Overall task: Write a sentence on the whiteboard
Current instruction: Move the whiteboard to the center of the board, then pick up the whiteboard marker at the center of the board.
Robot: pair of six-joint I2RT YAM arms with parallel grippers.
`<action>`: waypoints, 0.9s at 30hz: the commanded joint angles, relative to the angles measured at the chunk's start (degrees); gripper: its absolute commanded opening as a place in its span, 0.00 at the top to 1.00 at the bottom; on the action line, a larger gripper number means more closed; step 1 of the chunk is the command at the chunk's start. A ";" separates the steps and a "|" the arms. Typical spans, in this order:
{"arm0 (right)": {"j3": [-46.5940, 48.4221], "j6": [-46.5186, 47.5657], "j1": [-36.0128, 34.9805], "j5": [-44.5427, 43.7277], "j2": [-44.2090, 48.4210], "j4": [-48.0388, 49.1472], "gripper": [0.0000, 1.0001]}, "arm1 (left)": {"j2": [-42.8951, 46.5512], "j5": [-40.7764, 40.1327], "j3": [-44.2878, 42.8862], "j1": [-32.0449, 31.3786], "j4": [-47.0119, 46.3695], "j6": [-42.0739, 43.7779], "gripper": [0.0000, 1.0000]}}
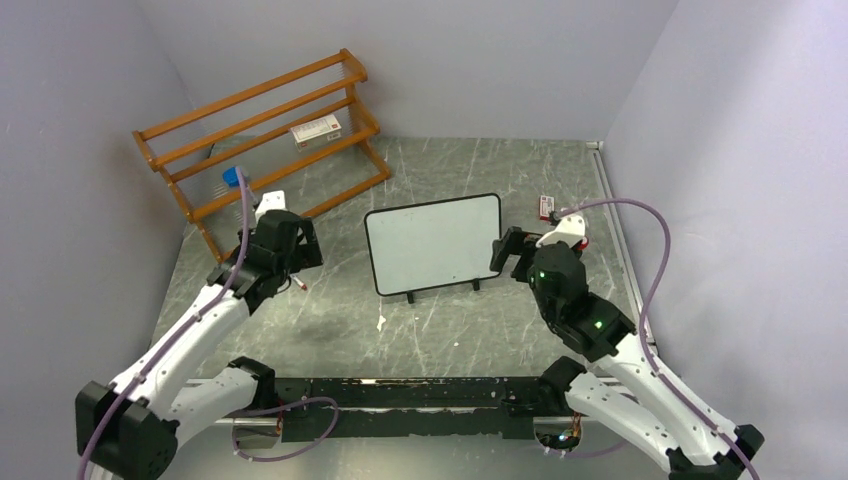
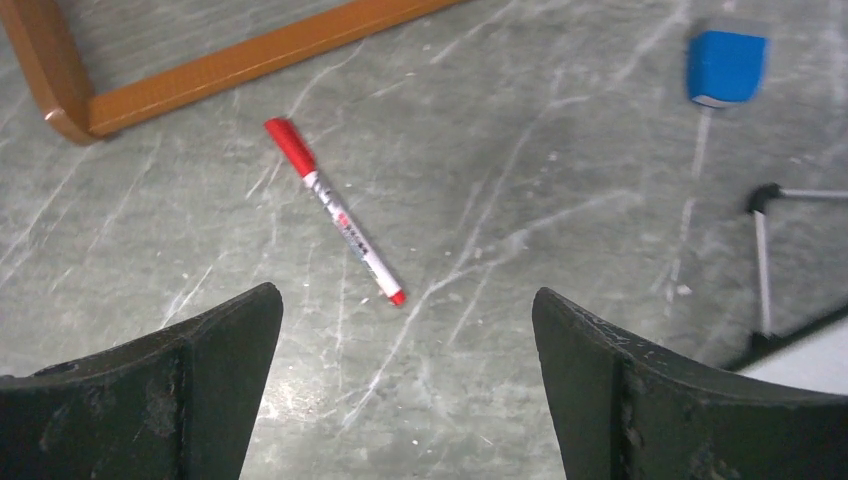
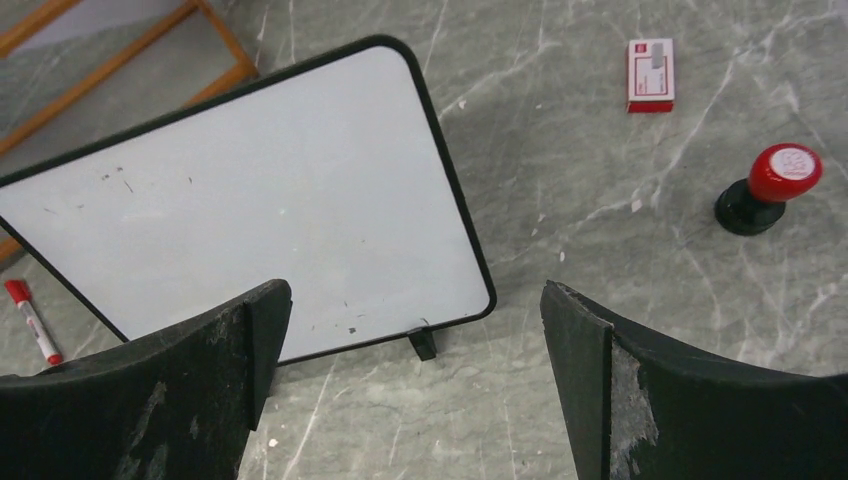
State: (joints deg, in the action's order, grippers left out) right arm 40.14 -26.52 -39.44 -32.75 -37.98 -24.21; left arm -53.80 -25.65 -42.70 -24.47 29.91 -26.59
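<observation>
The whiteboard [image 1: 433,243] stands on its small black feet mid-table, tilted back; in the right wrist view the whiteboard [image 3: 250,200] bears only a few dark specks, and no sentence shows on it. A red-capped marker [image 2: 335,212] lies flat on the table, just ahead of my left gripper [image 2: 405,293], which is open and empty. From above, the marker [image 1: 300,286] sits beside the left gripper [image 1: 290,248]. My right gripper [image 3: 415,287] is open and empty over the board's lower right corner, and from above the right gripper [image 1: 510,255] is at the board's right edge.
A wooden rack [image 1: 265,130] stands at the back left with a small box [image 1: 315,130] on it and a blue eraser [image 2: 727,65] by it. A red-white box [image 3: 651,75] and a red-topped stamp [image 3: 770,187] lie right of the board.
</observation>
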 commanded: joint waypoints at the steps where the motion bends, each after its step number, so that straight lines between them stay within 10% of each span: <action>1: 1.10 2.45 0.07 -3.93 3.58 -0.89 0.00 | -4.63 2.96 -2.78 5.25 1.91 -4.15 0.01; 27: -3.14 9.30 0.13 -1.47 14.53 5.48 0.00 | -33.02 14.89 -7.40 21.49 -3.83 -2.81 0.21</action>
State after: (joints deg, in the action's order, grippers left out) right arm 37.43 -18.70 -39.44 -34.52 -24.03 -19.94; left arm -84.25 -12.97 -48.23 -4.23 28.36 -30.65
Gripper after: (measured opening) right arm 0.997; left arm 0.830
